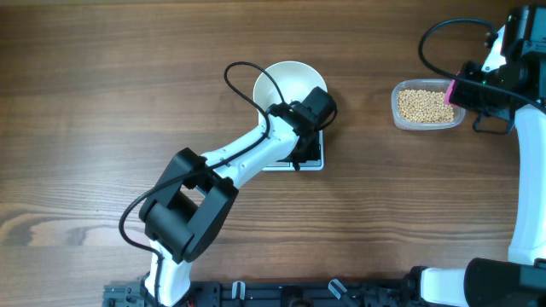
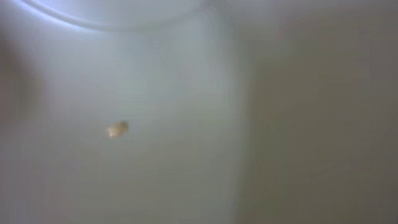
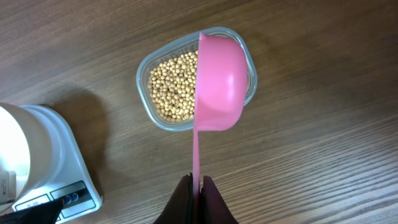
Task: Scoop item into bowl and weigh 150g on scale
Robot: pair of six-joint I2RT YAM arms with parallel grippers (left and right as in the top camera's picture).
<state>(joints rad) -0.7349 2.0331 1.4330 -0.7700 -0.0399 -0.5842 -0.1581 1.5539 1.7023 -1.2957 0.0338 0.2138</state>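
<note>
The brown wooden worktop (image 1: 85, 128) fills the overhead view right to the sides. At the near edge runs a black rail (image 1: 281, 294), where the two arms start. The left arm (image 1: 247, 158) reaches up the middle to the scale (image 1: 314, 164) and hides part of it. The white bowl (image 1: 286, 85) sits on the scale, and the left claw (image 1: 311, 111) is at the scale's front panel. That claw is clenched, but I cannot tell if it pinches anything. Its own camera sees only blurry white, very close, with one small tan speck (image 2: 117, 129). From above, the bowl's inside looks plain white. Farther right, well apart from the scale, is a clear tub (image 1: 399, 119) with the beans (image 1: 425, 105) in it. The right arm (image 1: 529, 170) stands along the right edge. Only its wrist camera shows the right claw (image 3: 198, 190) well, and it is grasping the thin handle of a pink scoop (image 3: 219, 81). The scoop is turned on its side over the right half of the tub. Its round back faces the camera, so its inside is hidden. From above, the scoop is just a small pink bit. There is wide open wood on the left, along the far edge, and between the scale and the tub.
</note>
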